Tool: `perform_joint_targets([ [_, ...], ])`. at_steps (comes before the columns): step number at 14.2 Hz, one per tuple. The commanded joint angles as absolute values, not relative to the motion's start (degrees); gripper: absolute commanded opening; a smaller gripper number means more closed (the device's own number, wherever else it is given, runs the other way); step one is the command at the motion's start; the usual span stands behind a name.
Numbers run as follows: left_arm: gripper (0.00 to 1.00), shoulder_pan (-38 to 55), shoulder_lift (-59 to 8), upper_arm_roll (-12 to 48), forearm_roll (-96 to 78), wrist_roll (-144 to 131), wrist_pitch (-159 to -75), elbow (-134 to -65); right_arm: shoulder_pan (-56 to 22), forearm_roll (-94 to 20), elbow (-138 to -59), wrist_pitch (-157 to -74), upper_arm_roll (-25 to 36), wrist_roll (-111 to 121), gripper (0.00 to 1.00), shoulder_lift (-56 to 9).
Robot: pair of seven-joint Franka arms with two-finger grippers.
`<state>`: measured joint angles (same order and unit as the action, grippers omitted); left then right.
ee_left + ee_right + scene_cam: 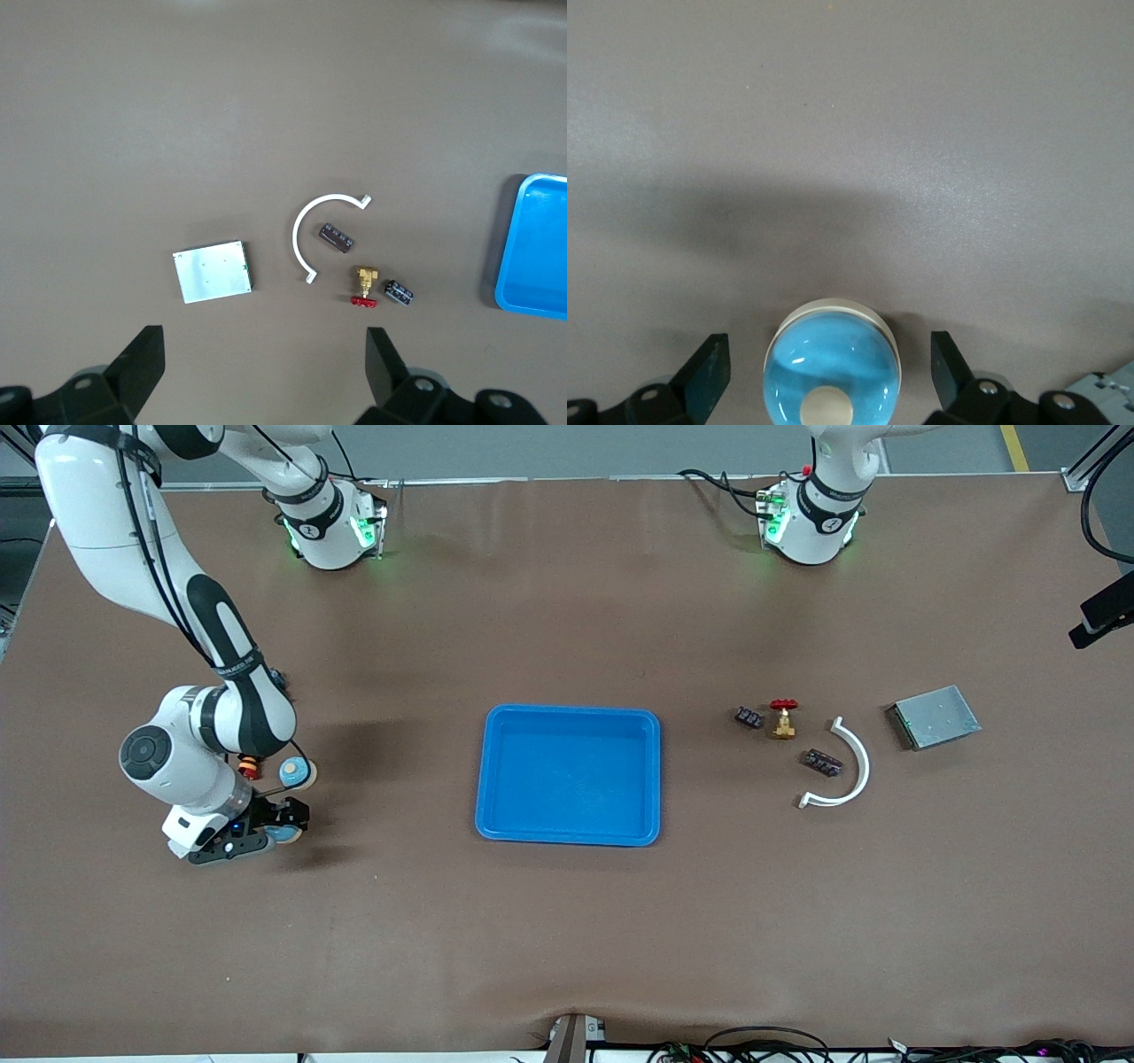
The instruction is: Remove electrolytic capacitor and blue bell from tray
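A blue dome bell (831,370) with a pale button stands on the table between the spread fingers of my right gripper (828,354), untouched. In the front view that gripper (279,824) is low at the right arm's end of the table, over the bell (285,833). Two dark capacitors (749,716) (821,762) lie toward the left arm's end. My left gripper (264,354) is open and empty, high above the capacitors (338,236) (400,292); it is out of the front view.
A blue tray (483,779) sits mid-table and also shows in the left wrist view (532,257). A red-handled brass valve (783,717), a white arc (855,766) and a metal plate (935,716) lie by the capacitors. A second blue bell (296,771) and a red-yellow piece (251,766) lie beside the right arm.
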<state>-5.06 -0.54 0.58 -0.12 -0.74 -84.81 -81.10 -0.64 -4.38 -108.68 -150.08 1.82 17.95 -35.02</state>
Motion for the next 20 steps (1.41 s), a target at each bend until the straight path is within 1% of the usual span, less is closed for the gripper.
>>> perform_joint_targets([
  [1, 1.0, -5.1, 0.4, 0.6, -0.8, -0.5, -84.4, -81.7, 0.6, -5.7, -108.4, -147.2, 0.9, 18.7, 1.0, -32.3],
  [4, 1.0, -5.1, 0.4, 0.4, -0.8, 0.2, -84.4, -81.7, 0.7, -8.2, -107.8, -137.6, 1.2, 17.5, 1.0, -26.6],
  [6, 1.0, -5.2, 0.4, 0.4, -0.6, 0.2, -84.4, -81.7, 0.7, -8.2, -106.8, -129.1, 1.5, 14.3, 1.0, -22.4],
  [10, 1.0, -5.2, 0.5, 0.3, -0.6, 0.2, -84.4, -81.7, 1.3, -7.0, -104.3, -116.1, 1.5, 8.5, 1.0, -16.0],
  [12, 1.0, -5.2, 0.6, 0.3, -0.6, 0.2, -84.4, -81.7, 1.1, -5.5, -99.9, -108.4, 1.6, 4.4, 1.0, -15.6],
  [14, 1.0, -5.2, 0.8, 0.2, -0.5, 0.1, -84.3, -81.7, 1.0, -1.7, -92.8, -98.9, 1.2, 0.8, 1.0, -15.6],
  [16, 1.0, -5.2, 0.8, 0.1, -0.5, 0.1, -84.2, -81.7, 1.1, -1.8, -89.7, -94.6, 1.1, -0.1, 1.0, -13.7],
  [20, 1.0, -5.3, 1.0, 0.0, -0.4, 0.0, -84.2, -81.7, 1.0, -1.8, -88.0, -91.9, 1.1, 0.4, 1.0, -9.8],
])
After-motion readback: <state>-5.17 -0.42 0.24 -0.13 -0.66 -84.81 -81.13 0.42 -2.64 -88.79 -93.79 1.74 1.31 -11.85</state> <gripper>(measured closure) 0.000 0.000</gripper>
